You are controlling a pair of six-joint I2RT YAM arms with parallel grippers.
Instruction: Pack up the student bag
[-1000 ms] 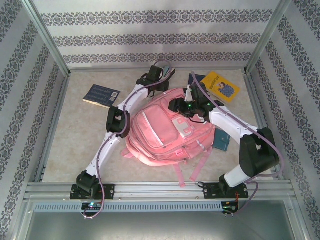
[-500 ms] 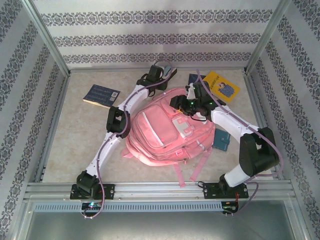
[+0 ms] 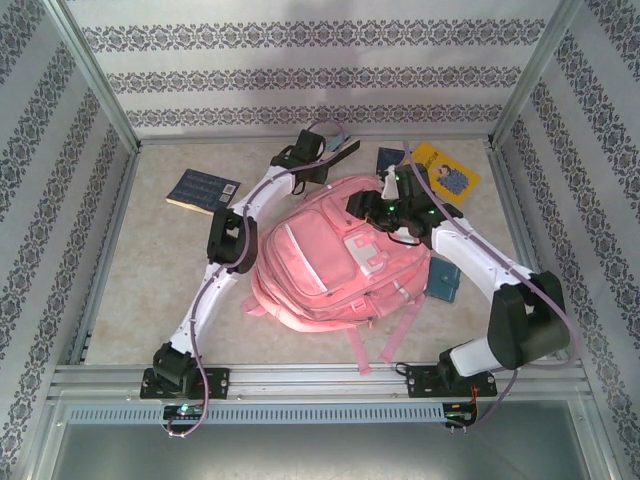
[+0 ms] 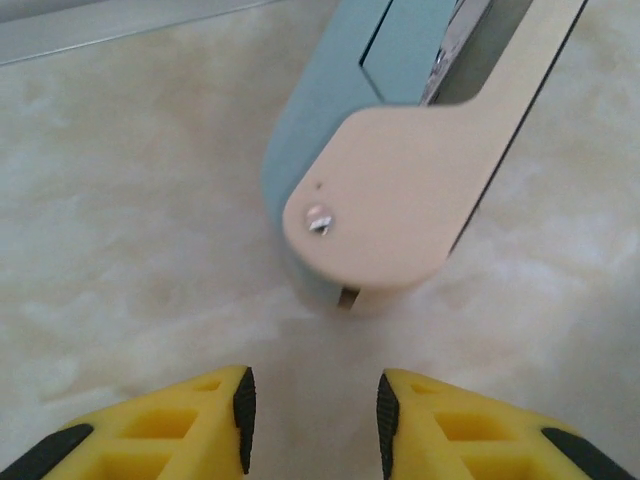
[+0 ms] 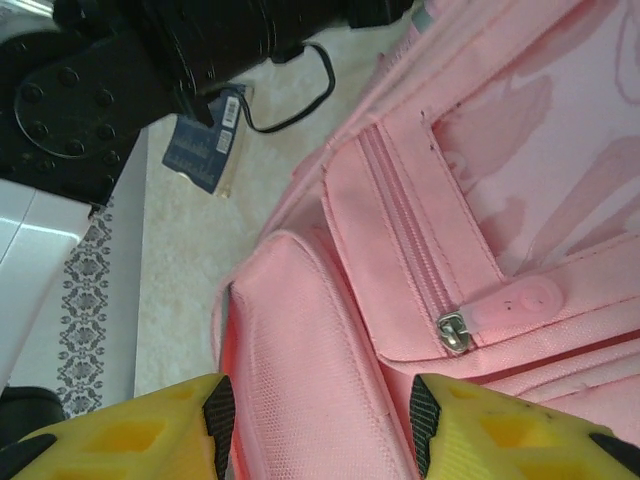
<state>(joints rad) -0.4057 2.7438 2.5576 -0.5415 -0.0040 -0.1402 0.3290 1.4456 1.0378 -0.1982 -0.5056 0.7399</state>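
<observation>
1. I have bare table (image 3: 150,280) left of the student bag (image 3: 330,260); only a dark blue book (image 3: 203,190) lies there.
2. Just ahead of my left gripper (image 4: 312,410), a grey-blue case (image 4: 400,200) blocks the way; open tabletop to its left.
3. Right of the bag it is tight: teal pouch (image 3: 441,278) just beside it, yellow book (image 3: 443,172) beyond.

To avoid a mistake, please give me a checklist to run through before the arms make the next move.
1. Left gripper empty, jaws apart: ok.
2. Grey-blue item between its jaws: not ok, it lies ahead.
3. Right gripper at bag, firm hold on fabric: cannot tell.
4. Pocket zipper open for packing: not ok, closed.
5. Blue book and yellow book uncovered on table: ok.
</observation>
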